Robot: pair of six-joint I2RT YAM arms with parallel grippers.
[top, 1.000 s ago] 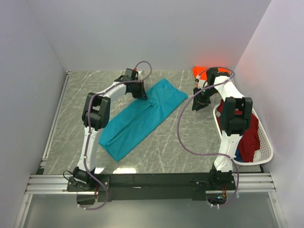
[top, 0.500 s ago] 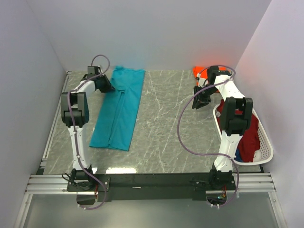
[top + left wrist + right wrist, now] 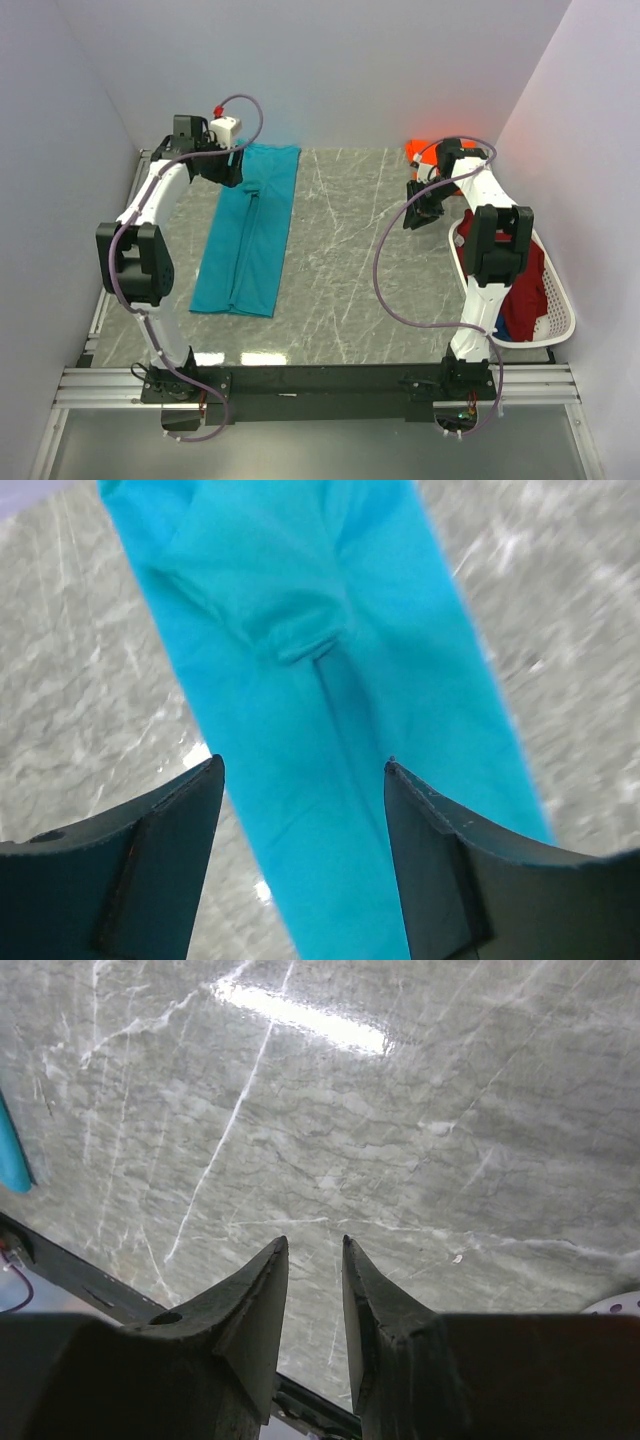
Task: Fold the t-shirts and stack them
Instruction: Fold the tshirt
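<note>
Since the earlier frame our left arm has swung its elbow out and let go. From above, the left gripper (image 3: 228, 172) hovers over the far end of the teal t-shirt (image 3: 250, 235), a long folded strip on the left of the table (image 3: 350, 270). The right gripper (image 3: 415, 220) hangs near the orange t-shirt (image 3: 418, 150) and the white basket (image 3: 562, 305). At our left wrist, the jaws stand wide and empty above the teal cloth. At our right wrist, the fingers (image 3: 255, 1300) are narrowly parted over bare marble, gripping nothing.
</note>
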